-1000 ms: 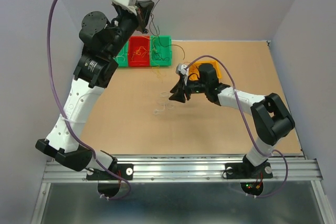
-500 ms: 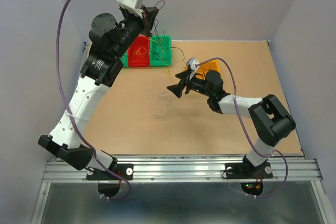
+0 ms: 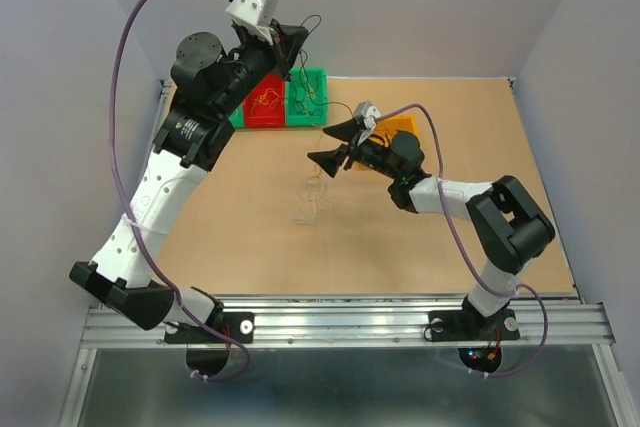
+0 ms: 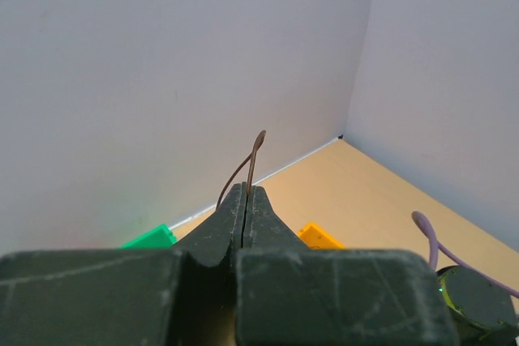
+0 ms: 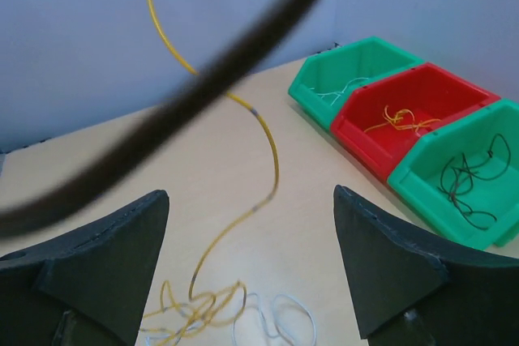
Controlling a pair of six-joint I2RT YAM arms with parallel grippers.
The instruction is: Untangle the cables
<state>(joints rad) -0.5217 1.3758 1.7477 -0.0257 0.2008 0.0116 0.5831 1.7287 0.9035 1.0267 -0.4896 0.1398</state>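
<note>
My left gripper (image 3: 287, 40) is raised high over the back left of the table, shut on a thin dark-brown cable (image 4: 253, 155), a loop of which sticks out past the closed jaws (image 4: 246, 192). A tangle of yellow and white cables (image 3: 312, 195) lies on the table. In the right wrist view a yellow cable (image 5: 272, 147) rises from this tangle (image 5: 190, 313) and leaves the top of the frame, white loops (image 5: 280, 322) lie beside it, and a blurred dark cable (image 5: 203, 79) crosses close to the camera. My right gripper (image 5: 247, 200) hovers above the tangle, open and holding nothing.
Three bins stand in a row at the back: green (image 5: 357, 66), red (image 5: 413, 111) with orange wire, and green (image 5: 470, 176) with dark wires. An orange bin (image 3: 402, 127) sits behind the right wrist. Grey walls enclose the table.
My right gripper has opened wide and lifted back and left, away from the tangle. The left gripper has shifted slightly right and down, still pinching the dark cable.
</note>
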